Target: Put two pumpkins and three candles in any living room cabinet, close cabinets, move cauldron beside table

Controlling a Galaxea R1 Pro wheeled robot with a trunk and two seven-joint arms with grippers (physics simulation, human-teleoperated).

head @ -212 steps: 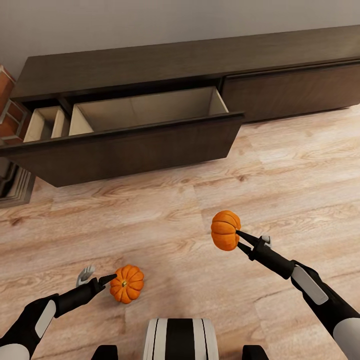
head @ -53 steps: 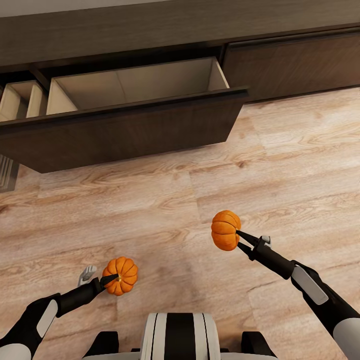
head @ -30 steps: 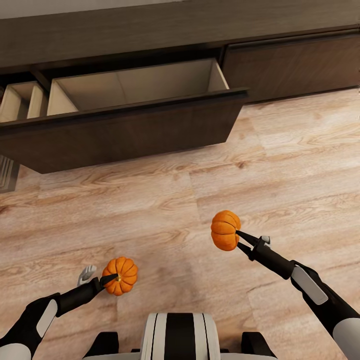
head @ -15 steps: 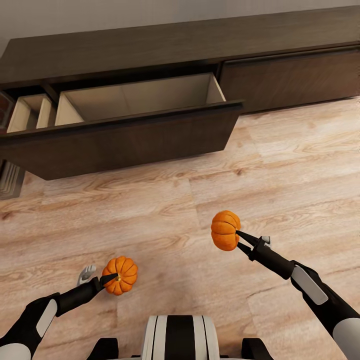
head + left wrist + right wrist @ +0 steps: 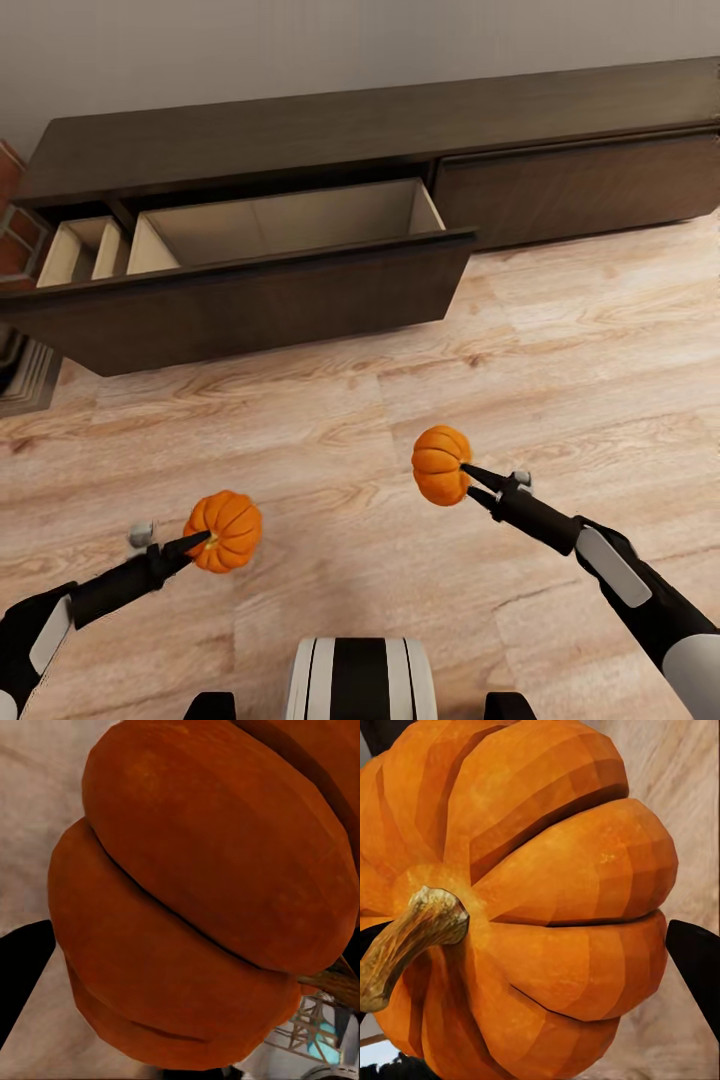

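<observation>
Both arms have shifted leftward; left fingers (image 5: 200, 541) grip one pumpkin (image 5: 224, 531), right fingers (image 5: 472, 483) another pumpkin (image 5: 441, 465).

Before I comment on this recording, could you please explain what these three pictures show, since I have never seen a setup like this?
This is a simulated two-armed robot. The large picture comes from a camera on its head, looking down over both arms at a pale wood-plank floor. Each black arm ends in a two-fingered gripper: the left gripper is shut on a round ribbed orange pumpkin, and the right gripper is shut on a second orange pumpkin. Both pumpkins are held above the floor. The other two pictures come from cameras beside each gripper, so each pumpkin appears huge; the right one's brown stem is visible. Ahead stands a long low dark-brown wooden cabinet, its left pull-out front open, showing a beige interior.
</observation>
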